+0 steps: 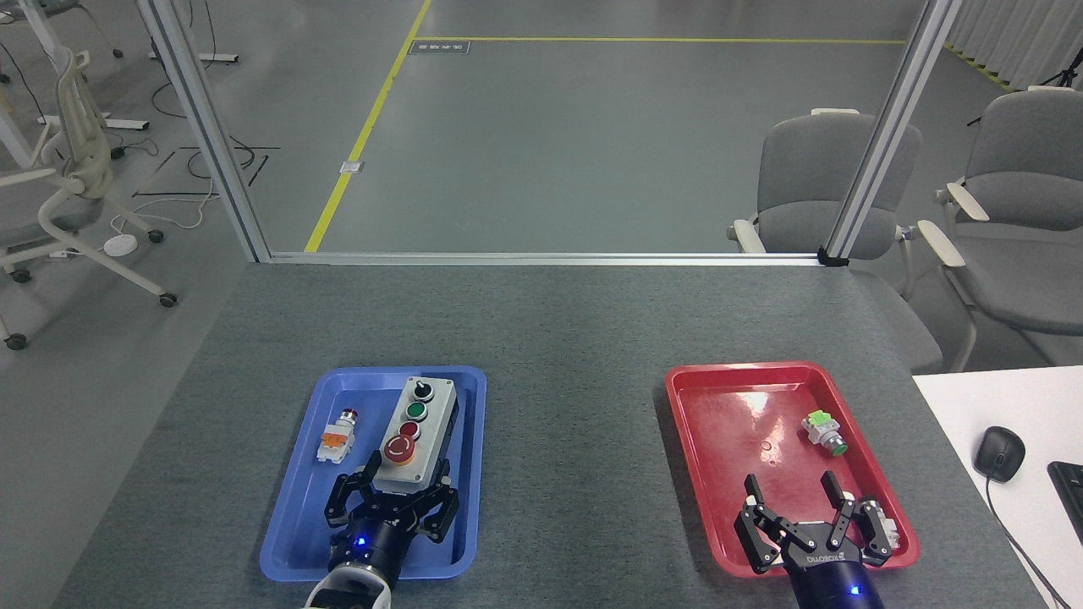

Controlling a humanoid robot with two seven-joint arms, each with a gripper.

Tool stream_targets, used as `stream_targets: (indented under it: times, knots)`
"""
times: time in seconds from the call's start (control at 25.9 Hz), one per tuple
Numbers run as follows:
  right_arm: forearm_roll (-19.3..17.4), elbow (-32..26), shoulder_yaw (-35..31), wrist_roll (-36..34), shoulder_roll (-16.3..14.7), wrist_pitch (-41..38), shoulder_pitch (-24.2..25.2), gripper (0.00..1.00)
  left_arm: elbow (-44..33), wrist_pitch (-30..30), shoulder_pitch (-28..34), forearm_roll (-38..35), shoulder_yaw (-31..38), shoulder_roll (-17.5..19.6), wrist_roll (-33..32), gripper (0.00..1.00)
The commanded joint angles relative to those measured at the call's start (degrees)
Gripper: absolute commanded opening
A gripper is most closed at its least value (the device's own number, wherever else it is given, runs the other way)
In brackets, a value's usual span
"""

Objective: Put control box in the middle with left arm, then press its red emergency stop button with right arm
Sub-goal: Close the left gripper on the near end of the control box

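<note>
The control box (414,431) lies in the blue tray (296,507), along the tray's right side, with its row of buttons running away from the robot. The left gripper (408,474) is at the near end of the box, its black fingers (370,468) spread to either side of that end so the box end sits between the jaws; the jaws are fully open and close to the box's sides, but whether the pads press on the box cannot be told from this view. Just ahead of the jaws, at the near end of the row, is the red emergency stop button (398,451) on its yellow ring; beyond it come a smaller red button (409,429), a green button (416,411) and a black knob (421,391) farthest from the jaws. To the left of the jaws, apart from the box, a small white and orange switch part (336,440) lies in the same tray. The right gripper (791,491) hangs over the near end of the red tray (702,474), its jaws wide apart and holding nothing. Ahead and to the right of those jaws, a small part with a green cap (823,431) lies in the red tray. Both trays sit on the grey table (558,338), well apart, with bare table between them.
</note>
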Motion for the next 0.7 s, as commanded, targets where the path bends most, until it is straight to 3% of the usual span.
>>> stream_targets:
  times: [0.0, 0.19, 0.66]
  knots:
    - [0.0, 0.0, 0.0, 0.1, 0.0, -1.2, 0.1, 0.98, -0.1, 0.1, 0.4, 0.0, 0.1, 0.6, 0.7, 0.99]
    - [-0.1, 0.0, -0.1, 0.1, -0.2, -2.3, 0.0, 0.98, -0.2, 1.7, 0.6, 0.0, 0.2, 2.2, 1.2, 0.99]
    - [-0.2, 0.0, -0.3, 0.1, -0.2, -2.1, -0.1, 0.98, -0.8, 1.9, 0.4, 0.1, 0.1, 2.2, 1.1, 0.99]
